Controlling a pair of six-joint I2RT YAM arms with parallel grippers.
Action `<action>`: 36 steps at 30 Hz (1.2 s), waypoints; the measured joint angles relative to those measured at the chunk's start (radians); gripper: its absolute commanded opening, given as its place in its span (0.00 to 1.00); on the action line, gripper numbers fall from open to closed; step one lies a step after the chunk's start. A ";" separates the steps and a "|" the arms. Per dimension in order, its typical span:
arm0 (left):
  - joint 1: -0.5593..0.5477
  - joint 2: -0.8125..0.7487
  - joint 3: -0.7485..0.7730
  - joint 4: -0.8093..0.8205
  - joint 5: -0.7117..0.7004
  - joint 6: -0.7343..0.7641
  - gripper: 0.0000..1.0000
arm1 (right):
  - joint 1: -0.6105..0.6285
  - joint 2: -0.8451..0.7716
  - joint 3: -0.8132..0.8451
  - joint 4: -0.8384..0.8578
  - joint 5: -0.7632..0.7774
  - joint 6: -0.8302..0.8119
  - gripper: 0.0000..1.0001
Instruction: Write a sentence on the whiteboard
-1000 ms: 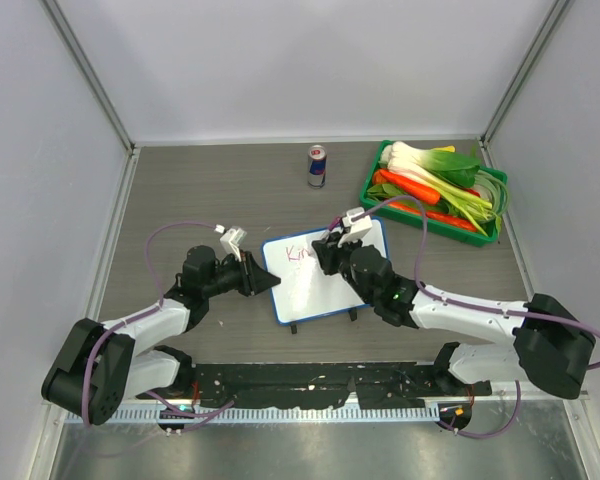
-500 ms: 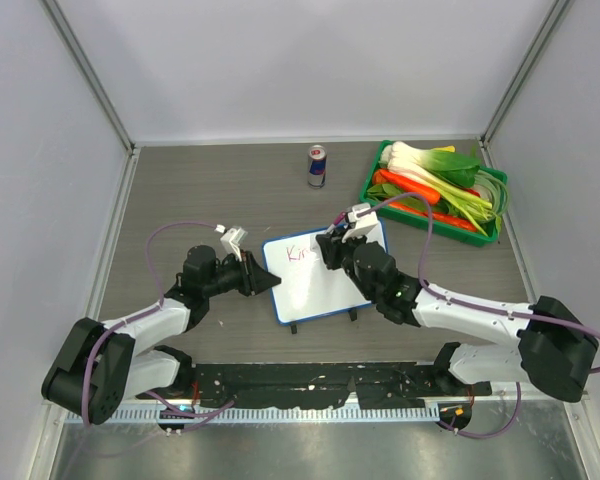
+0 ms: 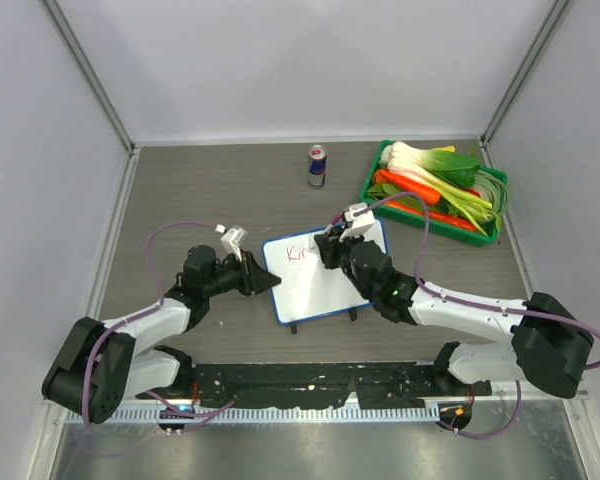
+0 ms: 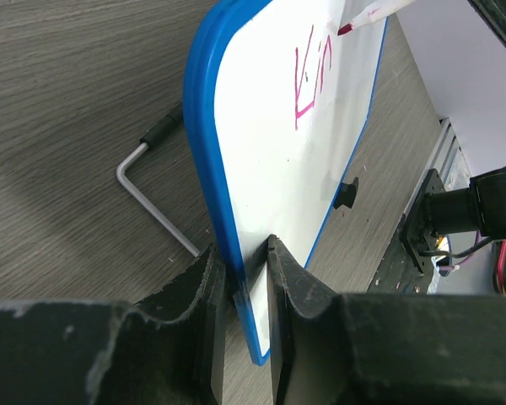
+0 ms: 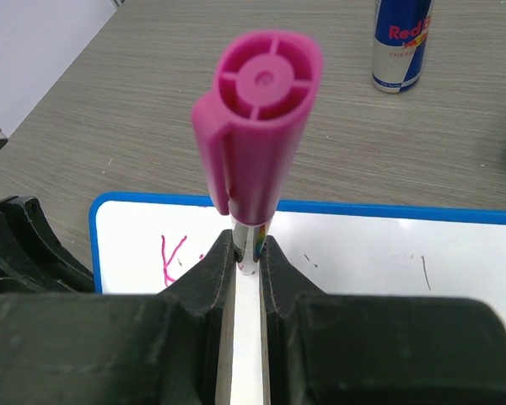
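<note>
We've got the whiteboard [image 3: 325, 285] in the middle of the table [image 3: 200, 190], turned at an angle, right between the two arms. Our left gripper [image 4: 246, 253] is pinching the board's blue rim at its left edge, jaws narrow with the rim squeezed between them. From that wrist view the board looks propped up on edge, with a bent wire leg [image 4: 152, 198] on the wood behind it.

Our right gripper [image 5: 247, 253] is clamped tight on a pink marker [image 5: 257, 110]. The marker stands up between the fingers, its capped back end facing the wrist camera. In the left wrist view the marker's tip sits right at the white surface, just past the writing.

The sentence [image 4: 314, 80] is only a few pink strokes, something like "Kin", up near the board's far-left corner.

Well behind the board, a Red Bull can [image 3: 317, 166] stands upright. A green crate [image 3: 372, 178] of leeks and carrots sits at the far right.
</note>
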 measured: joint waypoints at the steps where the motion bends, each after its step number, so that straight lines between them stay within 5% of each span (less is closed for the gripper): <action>1: 0.000 0.000 0.000 0.000 0.000 0.000 0.00 | 0.000 0.000 0.000 0.000 -0.003 0.000 0.01; 36: -0.001 0.002 0.003 -0.002 0.000 0.006 0.00 | 0.000 -0.023 -0.023 -0.030 -0.031 0.023 0.01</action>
